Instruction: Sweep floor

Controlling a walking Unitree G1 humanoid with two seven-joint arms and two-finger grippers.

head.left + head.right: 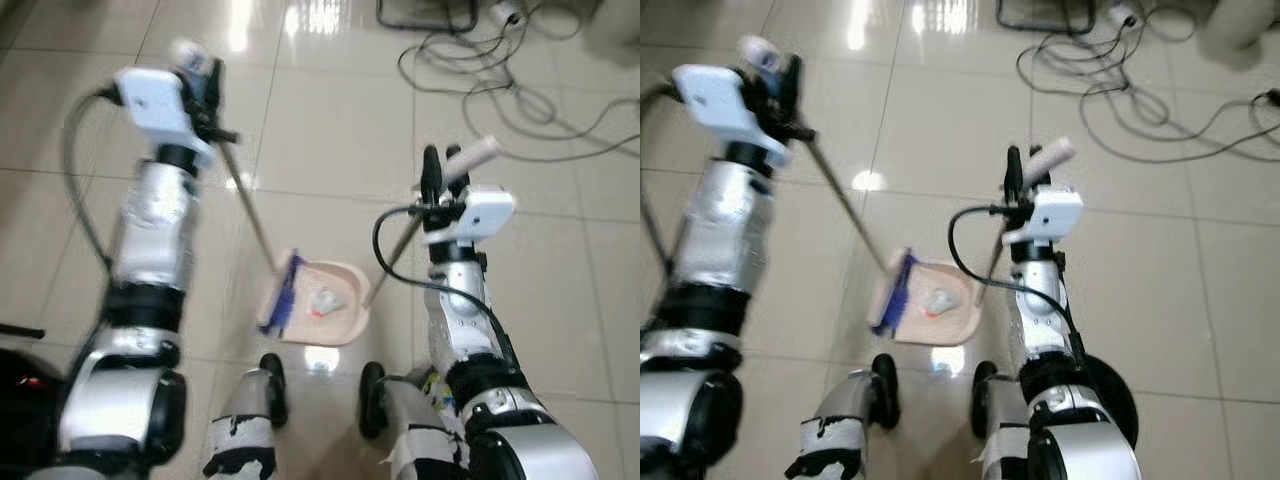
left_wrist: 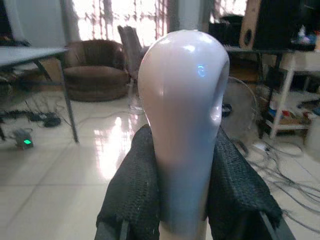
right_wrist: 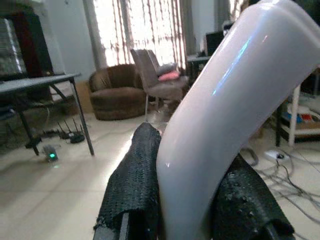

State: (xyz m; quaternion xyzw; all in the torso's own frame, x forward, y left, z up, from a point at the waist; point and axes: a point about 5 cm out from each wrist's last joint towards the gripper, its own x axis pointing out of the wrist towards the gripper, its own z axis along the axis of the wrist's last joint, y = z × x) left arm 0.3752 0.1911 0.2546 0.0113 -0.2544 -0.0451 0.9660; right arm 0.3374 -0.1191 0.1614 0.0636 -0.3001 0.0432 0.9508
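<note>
My left gripper (image 1: 205,85) is shut on the pale handle (image 2: 182,125) of a broom whose thin metal pole (image 1: 250,205) slants down to a blue brush head (image 1: 280,295). The brush head rests at the left edge of a beige dustpan (image 1: 335,320) on the tiled floor just ahead of my feet. A small pale scrap of litter (image 1: 325,300) lies inside the pan. My right gripper (image 1: 440,175) is shut on the dustpan's long pale handle (image 3: 225,130), which runs down to the pan's right side.
Black and grey cables (image 1: 500,90) sprawl over the tiles at the upper right, beside a dark object (image 1: 420,12) at the top edge. A dark thing (image 1: 20,380) sits at the lower left. In the wrist views, a table, an armchair (image 2: 95,75) and a fan stand in the room.
</note>
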